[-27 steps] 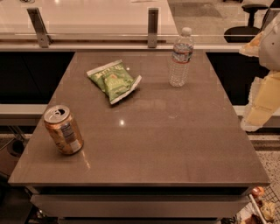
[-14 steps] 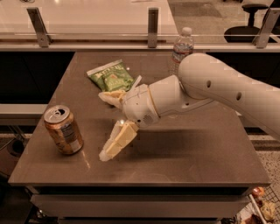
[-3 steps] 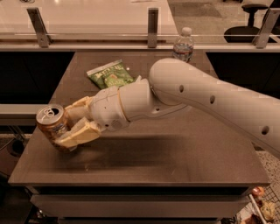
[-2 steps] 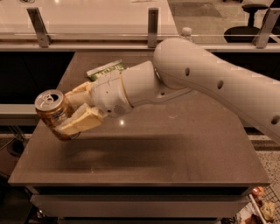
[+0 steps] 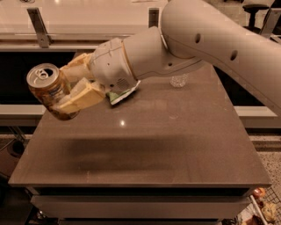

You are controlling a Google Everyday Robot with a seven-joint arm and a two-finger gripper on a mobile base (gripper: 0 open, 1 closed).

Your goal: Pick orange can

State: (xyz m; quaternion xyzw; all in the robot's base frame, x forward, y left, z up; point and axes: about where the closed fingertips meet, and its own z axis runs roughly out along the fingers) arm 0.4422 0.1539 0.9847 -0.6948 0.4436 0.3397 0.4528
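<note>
1. The gripper [image 5: 62, 88] is clenched on the orange can [image 5: 47, 88], which is tilted in the air over the table's [image 5: 175, 145] left edge.
2. Bare tabletop runs to the front edge.

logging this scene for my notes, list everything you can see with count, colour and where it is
orange can: one, orange-gold with a silver top, tilted, in the air over the table's left edge
snack bag: one, green, on the table, mostly hidden behind the wrist
water bottle: one, clear, far side of the table, only its base shows below the arm
table: one, grey-brown, centre of view
metal posts: three, silver, on the pale counter behind the table
chair: one, dark, top right corner
arm: one, white, reaching in from the right across the table
claw: one, cream, shut on the orange can at the left
</note>
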